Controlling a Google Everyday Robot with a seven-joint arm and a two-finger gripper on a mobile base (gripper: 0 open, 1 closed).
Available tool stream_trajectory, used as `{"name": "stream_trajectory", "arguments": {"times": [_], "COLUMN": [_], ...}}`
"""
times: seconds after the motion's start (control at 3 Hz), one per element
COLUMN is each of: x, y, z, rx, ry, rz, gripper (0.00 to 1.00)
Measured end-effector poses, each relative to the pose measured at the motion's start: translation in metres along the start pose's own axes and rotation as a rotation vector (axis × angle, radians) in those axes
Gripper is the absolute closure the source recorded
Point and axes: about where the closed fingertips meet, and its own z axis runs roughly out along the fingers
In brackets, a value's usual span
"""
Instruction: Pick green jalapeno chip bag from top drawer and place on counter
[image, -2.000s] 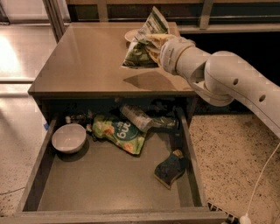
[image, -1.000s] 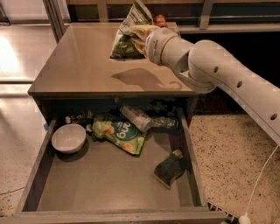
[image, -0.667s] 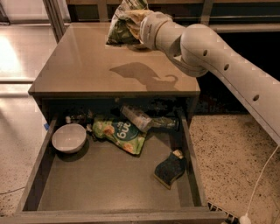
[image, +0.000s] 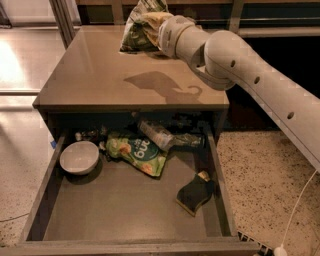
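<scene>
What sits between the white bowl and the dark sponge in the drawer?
Camera view: the lime-green snack bag, then bare top drawer floor. The hand holds the green jalapeno chip bag above the counter.

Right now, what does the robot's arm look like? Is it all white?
Yes, the arm is creamy white, smooth and thick like a tube, with rounded joints and a few small dark dots along it. A ringed white wrist leads to the gripper, which is above the back of the counter, mostly hidden by the green jalapeno chip bag. No writing shows.
</scene>
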Motion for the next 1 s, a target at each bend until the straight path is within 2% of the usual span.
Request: {"name": "stream_trajectory", "arguments": {"times": [0.33, 0.67, 1.0], "x": [0.024, 0.037, 0.009], "y": [0.026, 0.05, 0.037], "z": [-0.022, -0.041, -0.037], "rx": [0.033, 0.085, 0.176], "ry": [0.055, 0.093, 0.063], "rz": [-0.09, -0.17, -0.195], "gripper": [1.0, 1.0, 1.0]}}
